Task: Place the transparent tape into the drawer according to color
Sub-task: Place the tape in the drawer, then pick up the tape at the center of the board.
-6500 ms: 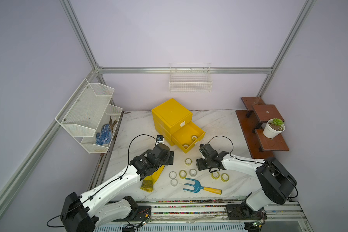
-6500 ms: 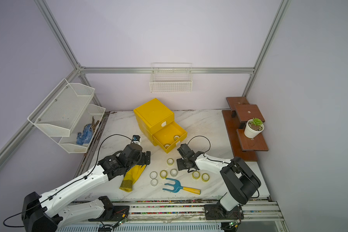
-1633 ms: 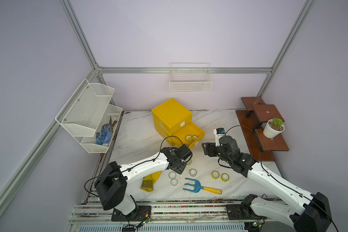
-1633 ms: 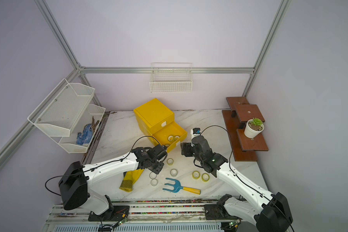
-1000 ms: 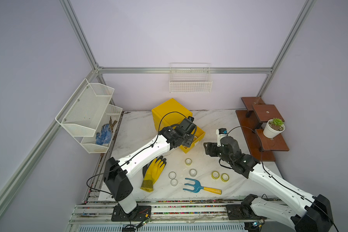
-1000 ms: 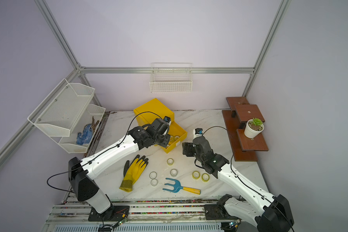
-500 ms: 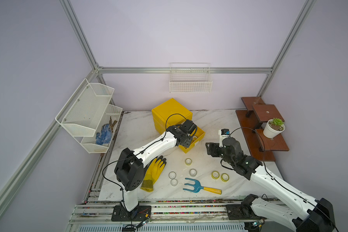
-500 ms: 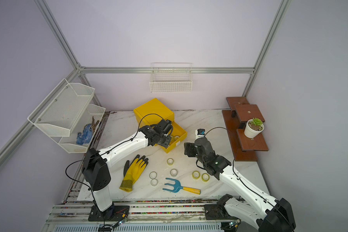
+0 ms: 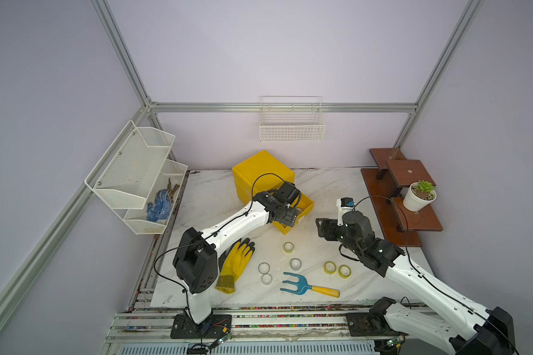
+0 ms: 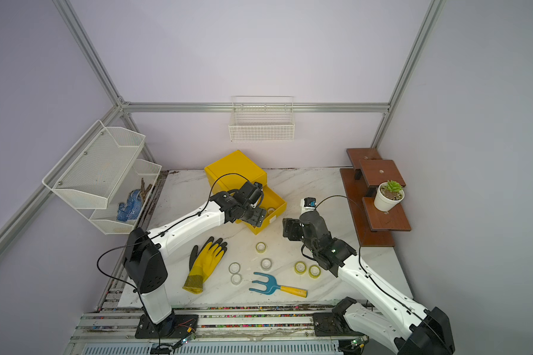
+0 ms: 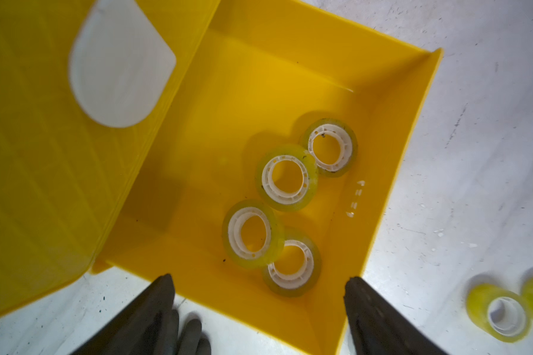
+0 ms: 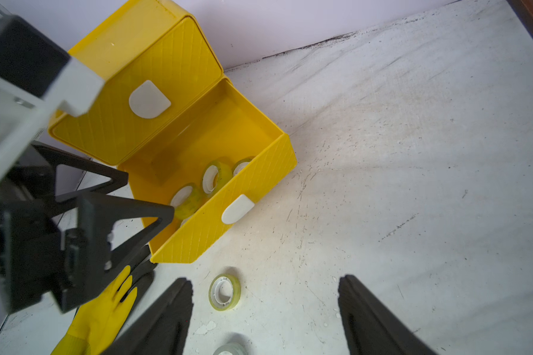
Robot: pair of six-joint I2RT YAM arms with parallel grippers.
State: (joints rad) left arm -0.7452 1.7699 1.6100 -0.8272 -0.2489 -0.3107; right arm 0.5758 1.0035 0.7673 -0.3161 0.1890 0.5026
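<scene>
top views, both: left gripper (image 9: pixel 290 216) hangs over the pulled-out yellow drawer (image 9: pixel 309 203). right gripper (image 9: pixel 323 226) sits high over the table (image 9: pixel 336 184), off to the drawer's side and apart from it. six tape rolls (image 9: pixel 288 247) lie loose on the marble, three yellow-green and three clear, between a yellow glove (image 9: pixel 236 264) and the right arm. a blue hand fork (image 9: pixel 293 284) lies just in front of them. no pink ones that i can make out. left wrist: fingers spread wide with nothing between them, so this one is let go and empty. below it four yellow-green rolls lie on the drawer floor, one resting partly on its neighbour, and two more yellow-green sit on the table outside the wall. right wrist: fingers parted wide and empty too. one yellow-green roll lies on the table just ahead of the tips, flat as far as i can tell. handling, my guess: each roll is light, with a stiff white plastic core and a smooth, slick band of tape around it. it should not crush, but it could skid or roll away if nudged on edge. best hold is probably across the outer rim, or one finger down the core hole pinching the wall. the rolls sit low, so the tips need to get right down to the marble.
</scene>
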